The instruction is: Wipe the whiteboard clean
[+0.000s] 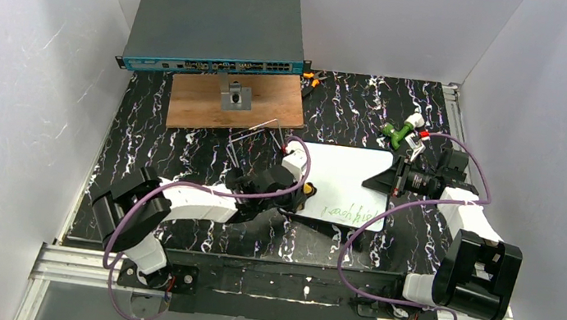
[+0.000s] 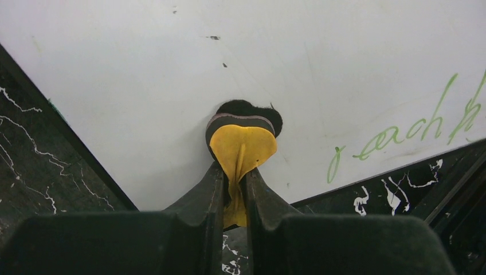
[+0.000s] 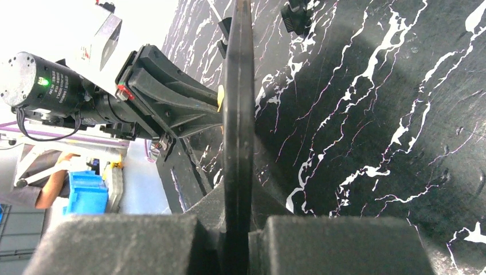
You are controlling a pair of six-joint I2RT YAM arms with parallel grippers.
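The whiteboard point(image 1: 345, 172) lies mid-table with green handwriting point(image 1: 352, 212) along its near edge. My left gripper point(image 1: 301, 190) is shut on a yellow eraser point(image 2: 243, 143) whose black felt end rests on the board's white face point(image 2: 143, 69), to the left of the green marks point(image 2: 401, 134). At the board's right edge my right gripper point(image 1: 387, 180) is shut on the rim. The right wrist view shows that rim point(image 3: 238, 114) edge-on, clamped between the fingers of the right gripper point(image 3: 238, 226).
At the back left, a grey network switch point(image 1: 214, 31) stands behind a brown wooden panel point(image 1: 271, 105) carrying a metal bracket point(image 1: 235, 97). A green-and-white object point(image 1: 400, 130) and orange-handled pliers point(image 1: 313, 77) lie at the back right. A wire frame point(image 1: 254, 135) sits beside the board's far-left corner.
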